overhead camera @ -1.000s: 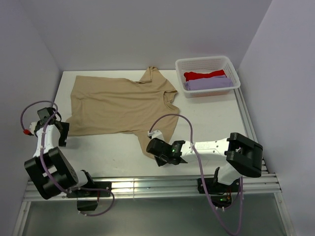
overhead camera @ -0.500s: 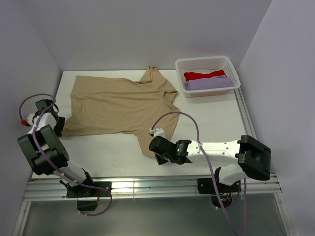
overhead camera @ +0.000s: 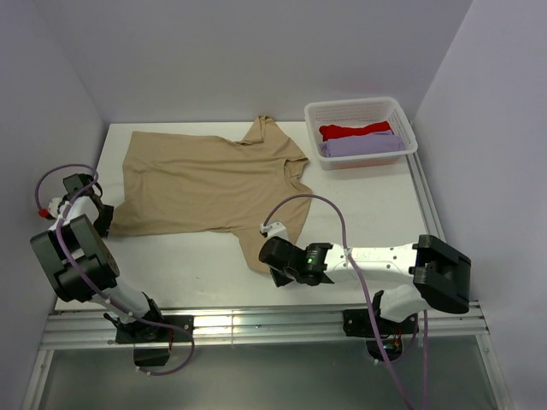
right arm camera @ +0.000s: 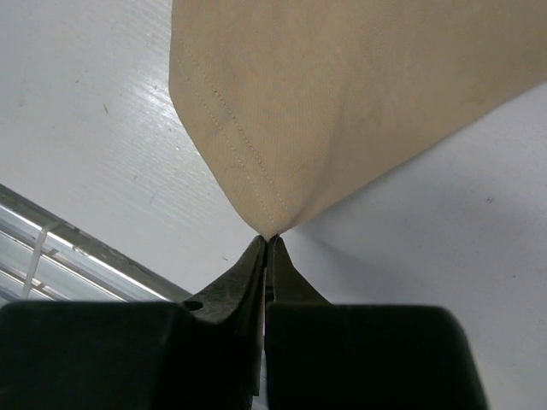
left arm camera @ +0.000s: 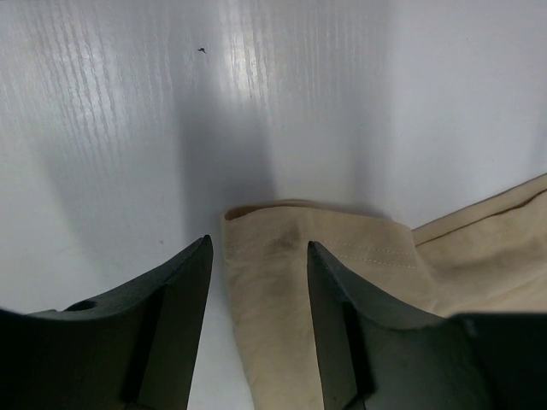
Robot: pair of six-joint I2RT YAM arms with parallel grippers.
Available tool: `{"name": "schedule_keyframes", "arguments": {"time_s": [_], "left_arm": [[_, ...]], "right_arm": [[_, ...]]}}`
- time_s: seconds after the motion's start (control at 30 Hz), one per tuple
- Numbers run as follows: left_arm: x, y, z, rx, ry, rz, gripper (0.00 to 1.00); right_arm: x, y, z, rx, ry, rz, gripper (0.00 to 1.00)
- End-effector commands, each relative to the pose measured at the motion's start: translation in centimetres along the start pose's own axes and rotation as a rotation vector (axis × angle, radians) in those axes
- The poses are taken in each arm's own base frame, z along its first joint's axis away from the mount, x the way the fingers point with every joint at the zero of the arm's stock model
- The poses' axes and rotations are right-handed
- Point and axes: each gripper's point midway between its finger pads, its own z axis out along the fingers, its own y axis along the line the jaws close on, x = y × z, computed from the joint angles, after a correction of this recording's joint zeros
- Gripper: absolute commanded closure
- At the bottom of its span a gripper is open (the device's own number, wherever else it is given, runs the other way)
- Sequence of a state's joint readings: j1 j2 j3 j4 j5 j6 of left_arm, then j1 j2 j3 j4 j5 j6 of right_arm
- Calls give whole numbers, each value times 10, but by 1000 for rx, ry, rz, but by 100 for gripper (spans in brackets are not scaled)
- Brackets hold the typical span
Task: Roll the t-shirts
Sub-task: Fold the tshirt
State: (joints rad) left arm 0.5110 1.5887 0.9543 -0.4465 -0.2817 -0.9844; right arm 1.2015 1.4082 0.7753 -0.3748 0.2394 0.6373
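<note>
Tan cotton t-shirt (overhead camera: pixel 205 184), flat on the white counter (overhead camera: pixel 376 213), long axis left to right. Left gripper (left arm camera: pixel 258 256): jaws apart, straddling its near hem corner. Right gripper (right arm camera: pixel 267 246): jaws clamped on the near sleeve tip.

My left gripper (left arm camera: pixel 259 248) sits low at the left corner of the tee (overhead camera: pixel 205 184), jaws apart astride the cloth. My right arm (overhead camera: pixel 376 256) lies stretched out low toward the tee's near corner, and my right gripper (right arm camera: pixel 267 241) is pinched tight on its tip.
</note>
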Motion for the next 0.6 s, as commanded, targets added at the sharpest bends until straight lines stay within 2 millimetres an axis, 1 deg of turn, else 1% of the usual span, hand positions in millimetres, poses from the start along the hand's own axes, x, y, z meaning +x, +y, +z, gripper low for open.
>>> {"name": "schedule_keyframes", "arguments": {"time_s": [0.0, 0.13, 0.2, 0.27, 0.3, 0.33, 0.4, 0.43, 0.47, 0.53, 0.57], "left_arm": [[1, -4, 8, 18, 4, 12, 47], [6, 0, 16, 0, 13, 23, 47], [8, 2, 20, -12, 13, 26, 46], [10, 4, 23, -20, 17, 30, 47], [11, 4, 24, -22, 18, 30, 47], [12, 5, 26, -26, 23, 33, 48], [14, 7, 29, -32, 28, 37, 54], [15, 8, 30, -38, 30, 35, 58], [16, 9, 30, -39, 30, 36, 68], [17, 12, 31, -46, 28, 35, 80], [17, 12, 31, -47, 30, 35, 99]], "right_arm": [[-19, 4, -11, -15, -60, 35, 100], [-26, 4, -16, -12, -79, 31, 100], [-36, 2, -20, 2, -102, 24, 100], [-40, -1, -23, 14, -108, 17, 100], [-47, -3, -26, 17, -125, 17, 100], [-48, -6, -26, 23, -125, 16, 100], [-55, -9, -29, 26, -142, 25, 100], [-56, -11, -29, 28, -144, 27, 100], [-58, -13, -30, 30, -149, 27, 100], [-65, -20, -30, 39, -159, 40, 100], [-68, -22, -32, 39, -166, 40, 100]]}}
